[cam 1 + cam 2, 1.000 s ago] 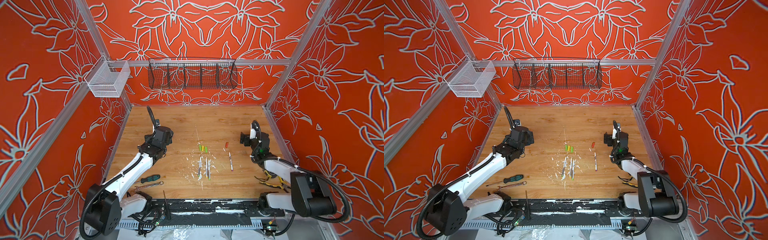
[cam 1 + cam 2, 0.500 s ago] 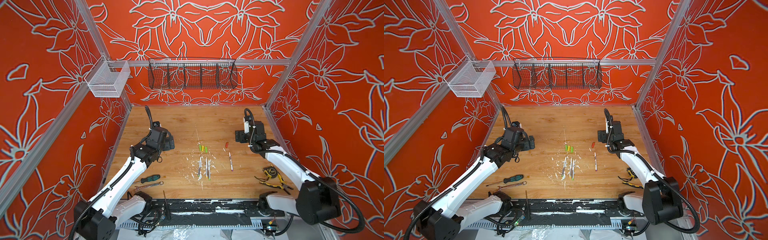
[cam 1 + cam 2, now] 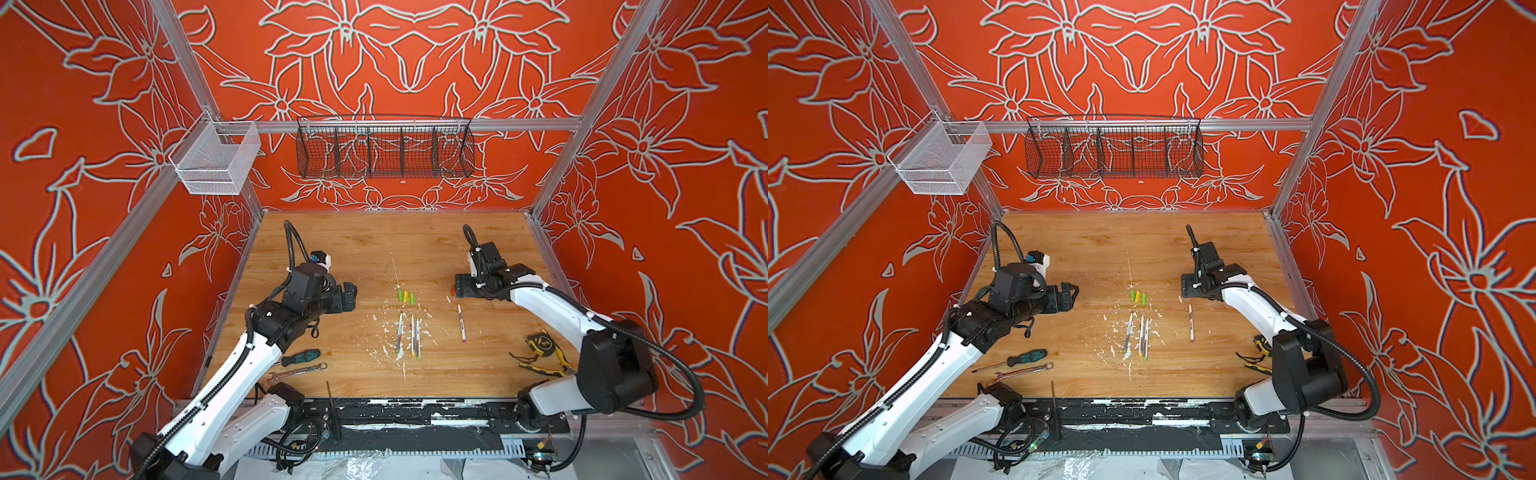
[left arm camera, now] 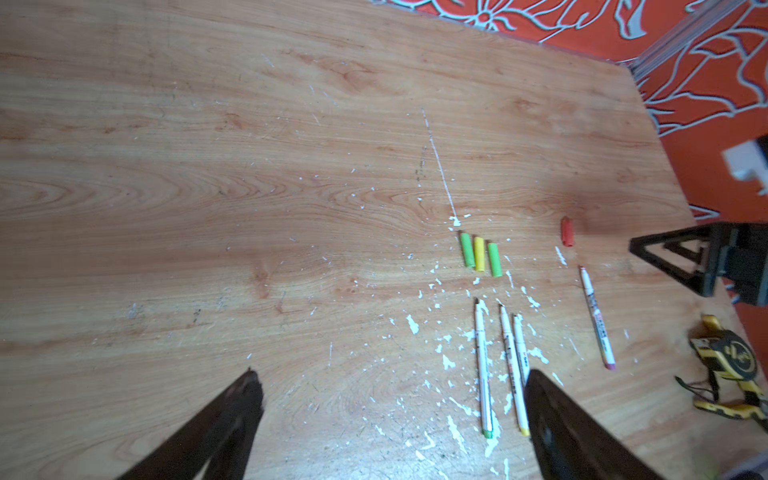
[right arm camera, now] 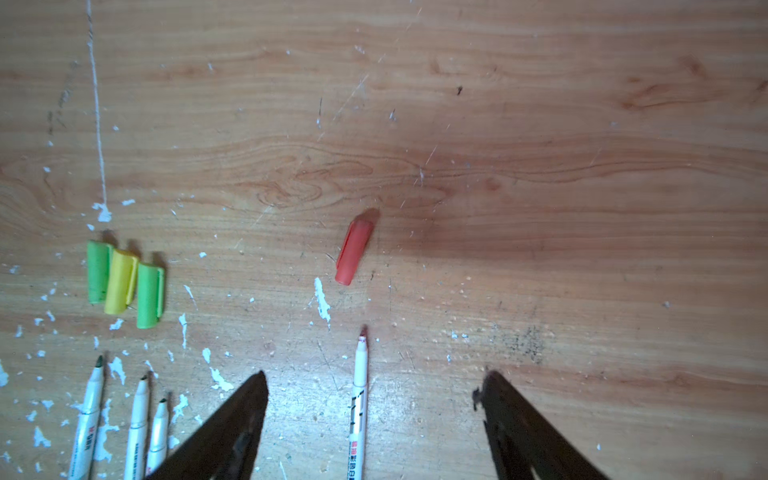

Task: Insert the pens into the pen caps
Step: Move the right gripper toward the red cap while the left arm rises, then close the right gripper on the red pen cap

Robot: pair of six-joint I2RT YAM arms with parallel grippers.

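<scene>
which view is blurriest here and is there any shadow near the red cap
Left wrist view: softest, the pens and the left gripper look smeared. Right wrist view: sharper, print on the lone pen shows, and a dark shadow falls on the table beside the red cap. Both top views: crisp, but the frame posts splay outward.

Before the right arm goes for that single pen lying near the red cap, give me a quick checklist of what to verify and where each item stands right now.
1. Right gripper open and empty: ok.
2. Lone white-barrelled pen lined up between its jaws: ok in the right wrist view.
3. That pen uncapped, tip towards the short red-orange plastic cap, not touching it: ok.
4. Cap's open end faces the pen: cannot tell.
5. Left gripper open and empty: ok.
6. Green and yellow caps and three other pens lie apart from the lone pen: ok.
</scene>
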